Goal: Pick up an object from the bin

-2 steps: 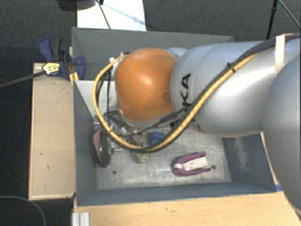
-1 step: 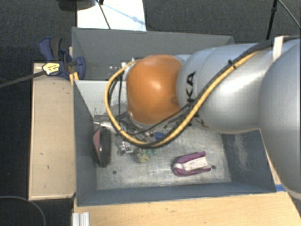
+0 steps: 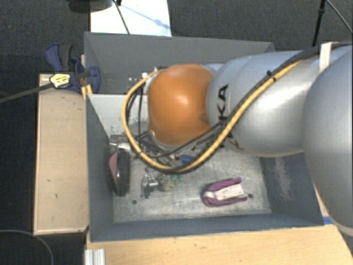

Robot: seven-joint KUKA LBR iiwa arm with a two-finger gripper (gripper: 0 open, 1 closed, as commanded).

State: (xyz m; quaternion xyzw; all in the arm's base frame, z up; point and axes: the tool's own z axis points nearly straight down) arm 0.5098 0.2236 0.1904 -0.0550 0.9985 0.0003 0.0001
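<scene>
My gripper (image 3: 148,185) pokes out below the arm's orange cover, low over the bin floor in the left half. Just left of it lies a dark oval thing with a pinkish face and a silver top end (image 3: 118,171), close to the bin's left wall. A small greenish bit (image 3: 168,184) lies right beside the gripper on its right. Further right on the floor rests a purple and white flat thing (image 3: 223,192), apart from the gripper.
The arm and its orange cover with looped yellow and black cables hang over the bin's middle and back and hide what lies beneath. The bin's left wall stands close to the dark oval thing.
</scene>
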